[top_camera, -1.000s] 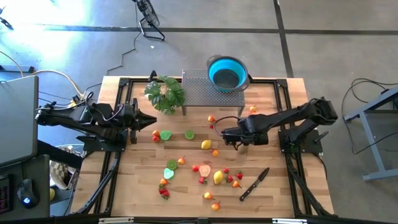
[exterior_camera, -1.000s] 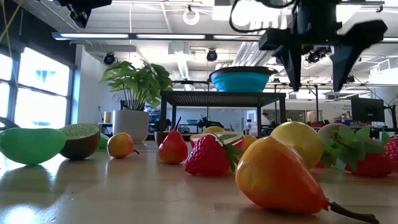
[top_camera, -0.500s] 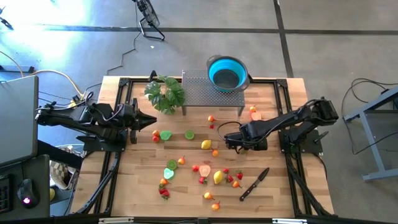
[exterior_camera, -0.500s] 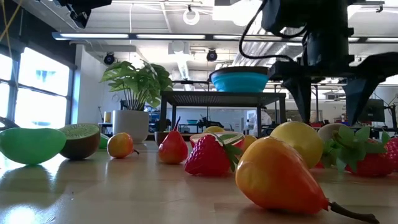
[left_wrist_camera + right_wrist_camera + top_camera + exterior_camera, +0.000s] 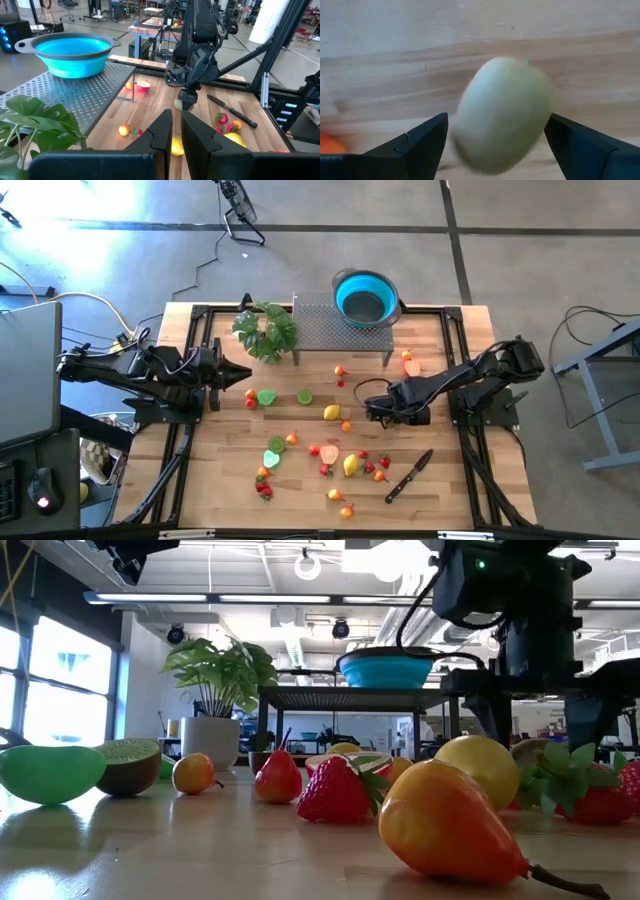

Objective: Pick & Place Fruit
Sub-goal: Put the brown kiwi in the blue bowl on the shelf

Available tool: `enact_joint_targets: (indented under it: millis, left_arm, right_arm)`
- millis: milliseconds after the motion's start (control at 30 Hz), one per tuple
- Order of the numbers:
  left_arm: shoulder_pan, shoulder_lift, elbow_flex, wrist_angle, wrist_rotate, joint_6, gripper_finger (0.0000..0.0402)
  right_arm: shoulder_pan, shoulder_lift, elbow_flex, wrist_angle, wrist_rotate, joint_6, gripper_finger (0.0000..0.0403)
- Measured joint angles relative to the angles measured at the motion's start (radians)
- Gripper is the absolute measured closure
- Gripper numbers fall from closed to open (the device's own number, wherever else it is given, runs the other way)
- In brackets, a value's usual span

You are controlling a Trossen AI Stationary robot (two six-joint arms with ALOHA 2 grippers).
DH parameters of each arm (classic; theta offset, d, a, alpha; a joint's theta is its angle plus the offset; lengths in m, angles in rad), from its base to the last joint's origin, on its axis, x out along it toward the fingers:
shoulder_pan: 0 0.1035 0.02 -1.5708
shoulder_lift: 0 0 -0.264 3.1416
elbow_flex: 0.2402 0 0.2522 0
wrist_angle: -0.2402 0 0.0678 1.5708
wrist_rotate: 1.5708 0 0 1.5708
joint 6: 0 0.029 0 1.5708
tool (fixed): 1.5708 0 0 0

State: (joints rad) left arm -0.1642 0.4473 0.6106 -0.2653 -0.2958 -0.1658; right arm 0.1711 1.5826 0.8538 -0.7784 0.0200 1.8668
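Dropped lower over the last second: right tool [image 5: 496,142], fingers spread wide, straddling a pale fruit [image 5: 501,114] on the counter [image 5: 450,480], ungripped; closing looks next.

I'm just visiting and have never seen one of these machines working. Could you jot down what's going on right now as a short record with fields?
Setting: wooden table scattered with small toy fruit
Right gripper: lowered to the table, fingers open on either side of a pale round fruit, not closed on it yet
Left gripper: shut, empty, waiting at the table's left side
Blue bowl: on a perforated metal stand at the far edge
Also there: leafy plant, knife
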Motion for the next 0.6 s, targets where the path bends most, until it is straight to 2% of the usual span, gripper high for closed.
enact_joint_targets:
  millis: [367, 600]
  left_arm:
    - [0.0, 0.0, 0.0, -0.031, -0.001, -0.025, 0.0367]
    - [0.0, 0.0, 0.0, -0.03, -0.001, -0.026, 0.0367]
  right_arm:
    - [-0.001, 0.0, -0.016, 0.001, 0.017, -0.001, 0.0154]
    - [-0.001, 0.0, -0.016, 0.001, 0.011, 0.0, 0.016]
